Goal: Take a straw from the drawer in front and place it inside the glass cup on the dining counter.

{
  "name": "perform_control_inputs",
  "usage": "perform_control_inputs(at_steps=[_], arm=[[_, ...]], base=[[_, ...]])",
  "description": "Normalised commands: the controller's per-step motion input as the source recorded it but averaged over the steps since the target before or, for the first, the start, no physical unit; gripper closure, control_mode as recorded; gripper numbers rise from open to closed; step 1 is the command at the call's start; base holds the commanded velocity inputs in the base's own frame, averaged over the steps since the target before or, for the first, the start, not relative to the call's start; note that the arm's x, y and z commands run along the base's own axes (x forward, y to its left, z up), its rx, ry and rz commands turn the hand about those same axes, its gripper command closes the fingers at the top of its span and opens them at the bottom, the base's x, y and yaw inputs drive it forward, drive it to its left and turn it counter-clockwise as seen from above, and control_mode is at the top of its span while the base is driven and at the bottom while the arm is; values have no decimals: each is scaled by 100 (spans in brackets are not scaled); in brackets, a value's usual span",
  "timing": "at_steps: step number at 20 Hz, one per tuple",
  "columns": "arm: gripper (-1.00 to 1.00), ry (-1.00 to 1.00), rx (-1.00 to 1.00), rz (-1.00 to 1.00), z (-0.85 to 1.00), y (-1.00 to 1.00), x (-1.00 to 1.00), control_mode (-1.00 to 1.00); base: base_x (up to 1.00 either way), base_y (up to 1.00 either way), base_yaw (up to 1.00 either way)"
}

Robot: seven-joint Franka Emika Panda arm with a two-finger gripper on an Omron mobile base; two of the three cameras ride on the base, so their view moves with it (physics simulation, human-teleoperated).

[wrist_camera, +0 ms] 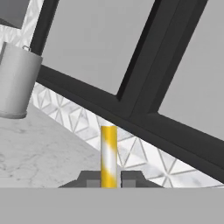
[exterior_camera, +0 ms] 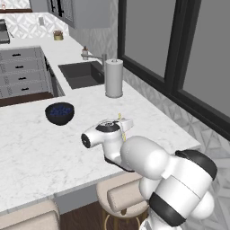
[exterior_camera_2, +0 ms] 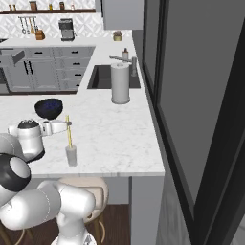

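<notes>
On the left of the white marble tabletop (exterior_camera_2: 110, 139) sits a dark blue bowl (exterior_camera_2: 49, 108). Next comes the robot's gripper (exterior_camera_2: 68, 124), its jaws clamped on the thin yellow striped straw (exterior_camera_2: 69, 131). The straw stands straight up, long way up and down. Right under it is the small clear glass cup (exterior_camera_2: 72, 156), and the straw's bottom end looks like it is at the cup's mouth or just inside. So the next move is probably straight down. Further right stands a tall white paper-towel roll (exterior_camera_2: 120, 83). I see no words or labels anywhere.
</notes>
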Motion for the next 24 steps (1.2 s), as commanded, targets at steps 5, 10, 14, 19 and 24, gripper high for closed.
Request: perform_control_inputs(at_steps=[5,10,14,19,24], arm=[[100,0,0,7,-24,-1,0,-100],[100,0,0,7,-22,-1,-6,-100],[100,0,0,7,-14,-1,-8,-100],[-100,0,1,6,-1,0,-22,-100],[-100,0,4,2,2,0,-3,-100]], base=[[0,0,0],[0,0,0],[0,0,0],[0,0,0],[0,0,0]])
